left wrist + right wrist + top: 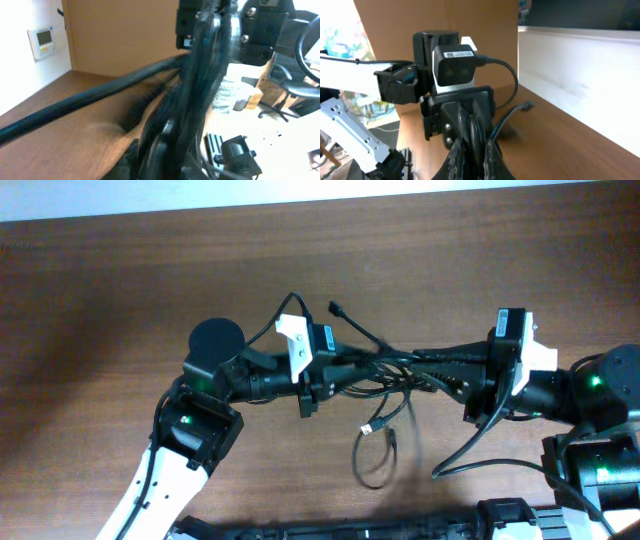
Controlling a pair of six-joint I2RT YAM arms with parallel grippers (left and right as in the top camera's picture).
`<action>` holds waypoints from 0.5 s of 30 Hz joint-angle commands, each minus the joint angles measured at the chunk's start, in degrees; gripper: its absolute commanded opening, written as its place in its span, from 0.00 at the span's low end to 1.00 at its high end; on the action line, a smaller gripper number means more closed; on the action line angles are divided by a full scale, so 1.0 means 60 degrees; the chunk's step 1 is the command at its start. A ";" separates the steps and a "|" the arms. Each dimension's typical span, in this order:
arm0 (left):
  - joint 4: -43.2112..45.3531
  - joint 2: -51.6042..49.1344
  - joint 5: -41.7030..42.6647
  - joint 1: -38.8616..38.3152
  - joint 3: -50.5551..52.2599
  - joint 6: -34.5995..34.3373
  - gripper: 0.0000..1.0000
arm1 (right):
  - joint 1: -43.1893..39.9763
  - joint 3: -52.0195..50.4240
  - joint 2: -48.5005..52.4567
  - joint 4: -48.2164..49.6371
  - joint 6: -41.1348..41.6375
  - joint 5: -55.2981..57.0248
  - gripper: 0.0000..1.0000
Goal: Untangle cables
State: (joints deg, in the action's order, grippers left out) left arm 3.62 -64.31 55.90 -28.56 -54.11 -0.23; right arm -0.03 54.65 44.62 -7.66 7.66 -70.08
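Several thin black flexible cables with small plug ends (400, 368), drawn into one tangled strand across the middle of the overhead frame, between two arms. Below centre, loose loops (378, 448) hanging in the air above the brown wooden table (120, 270); above centre, one plug-tipped tail (337, 309) poking toward the top edge. Just right of centre, the black two-finger right gripper (452, 372), clenched on the bundle's right end, with strands pinched between its fingers in the right wrist view. Just left of centre, the black two-finger left gripper (345, 375), set about the bundle's other end; too blurred in the left wrist view to tell whether clamped or slack. Judged to be the pulling-apart step, with the knot not yet undone and the task far from finished. Next move likely to call for a firm hold at both ends and a slow draw outward, toward the left and right edges, watching for a knot that tightens instead of slipping.
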 commanded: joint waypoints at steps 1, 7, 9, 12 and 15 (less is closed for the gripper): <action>0.0036 -0.0015 0.0102 -0.0051 -0.0055 -0.0033 0.00 | 0.0000 0.0160 -0.0062 0.0036 0.0062 0.0036 0.04; 0.0036 -0.0015 0.0098 -0.0055 -0.0055 -0.0029 0.00 | 0.0000 0.0160 -0.0062 0.0036 0.0062 0.0036 0.04; 0.0036 -0.0015 0.0098 -0.0051 -0.0055 -0.0033 0.25 | 0.0000 0.0160 -0.0062 0.0036 0.0062 0.0036 0.04; 0.0036 -0.0015 0.0098 -0.0051 -0.0055 -0.0033 1.00 | 0.0000 0.0160 -0.0062 0.0036 0.0062 0.0040 0.04; 0.0025 -0.0015 0.0102 -0.0051 -0.0055 -0.0033 0.99 | -0.0007 0.0160 -0.0062 0.0036 0.0055 0.0055 0.04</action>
State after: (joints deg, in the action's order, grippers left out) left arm 3.64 -64.31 55.92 -28.60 -54.11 -0.10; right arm -0.03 54.65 44.62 -7.66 7.73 -69.93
